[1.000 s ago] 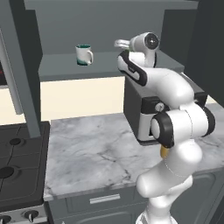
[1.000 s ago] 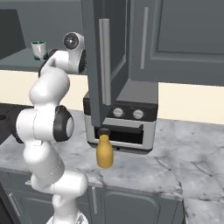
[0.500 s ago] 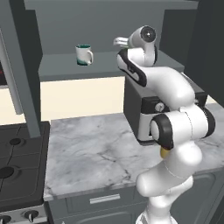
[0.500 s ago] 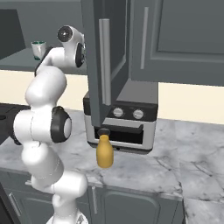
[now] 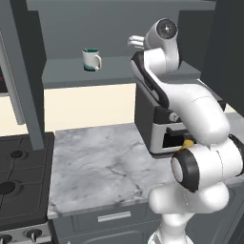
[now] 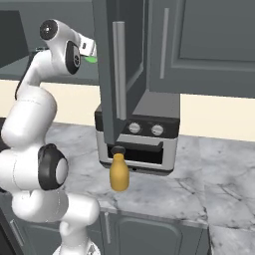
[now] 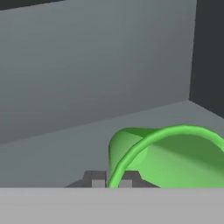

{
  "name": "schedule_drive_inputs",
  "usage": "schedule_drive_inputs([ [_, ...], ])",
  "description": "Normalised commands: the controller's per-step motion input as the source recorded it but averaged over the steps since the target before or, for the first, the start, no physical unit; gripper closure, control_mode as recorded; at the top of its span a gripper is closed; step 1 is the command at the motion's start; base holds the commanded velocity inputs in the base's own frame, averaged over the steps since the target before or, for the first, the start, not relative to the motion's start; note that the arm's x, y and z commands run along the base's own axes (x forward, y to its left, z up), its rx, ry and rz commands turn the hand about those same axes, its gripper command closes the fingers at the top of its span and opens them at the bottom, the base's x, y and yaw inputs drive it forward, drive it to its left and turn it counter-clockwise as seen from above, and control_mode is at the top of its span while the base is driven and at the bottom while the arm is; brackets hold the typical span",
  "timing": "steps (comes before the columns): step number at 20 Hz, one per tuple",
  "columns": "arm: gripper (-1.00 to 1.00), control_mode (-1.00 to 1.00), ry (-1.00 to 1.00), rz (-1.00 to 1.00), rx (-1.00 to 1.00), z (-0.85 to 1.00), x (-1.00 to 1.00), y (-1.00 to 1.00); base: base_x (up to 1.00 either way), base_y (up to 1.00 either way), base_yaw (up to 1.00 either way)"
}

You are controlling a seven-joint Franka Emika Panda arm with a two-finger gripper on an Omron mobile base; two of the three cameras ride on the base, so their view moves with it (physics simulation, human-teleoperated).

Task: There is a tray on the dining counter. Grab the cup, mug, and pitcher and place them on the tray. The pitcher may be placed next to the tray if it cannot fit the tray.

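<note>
My gripper [image 7: 111, 180] is shut on the rim of the bright green cup [image 7: 175, 159], which tilts away to the right in the hand view. In the right base view the cup [image 6: 91, 60] shows as a green patch under the hand, up at shelf height. The gripper [image 5: 135, 42] hovers over the grey shelf, right of the white mug [image 5: 91, 59], which stands upright with its handle to the right. On the marble worktop the mustard-yellow pitcher [image 6: 119, 172] stands in front of the toaster oven. The tray and the dining counter are out of view.
A toaster oven [image 6: 139, 137] sits on the marble worktop [image 5: 100, 162] under an open cabinet door [image 6: 112, 64]. A stove [image 5: 19, 181] lies at the left. The grey shelf [image 5: 71, 71] has a back wall close behind the hand.
The wrist has turned and the hand has drawn slightly up and back from the shelf with the green cup. The mug and the pitcher have not moved.
</note>
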Motion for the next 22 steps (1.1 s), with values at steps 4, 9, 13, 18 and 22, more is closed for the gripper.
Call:
schedule_drive_inputs([
  [4, 1.00, -1.00, 0.13, -0.07, 0.08, 0.32, -1.00, 0.00, 0.00, 0.00, 0.00],
  [9, 1.00, -1.00, 0.28, -0.05, 0.12, 0.05, -1.00, 0.00, 0.00, 0.00, 0.00],
  [13, 1.00, -1.00, 0.11, -0.03, 0.05, 0.01, -1.00, 0.00, 0.00, 0.00, 0.00],
  [18, 1.00, -1.00, -0.09, 0.00, -0.01, -0.22, -1.00, -0.04, 0.00, 0.00, 0.00],
  [22, 1.00, -1.00, 0.01, 0.00, 0.00, -0.67, -0.93, -0.10, 0.00, 0.00, 0.00],
])
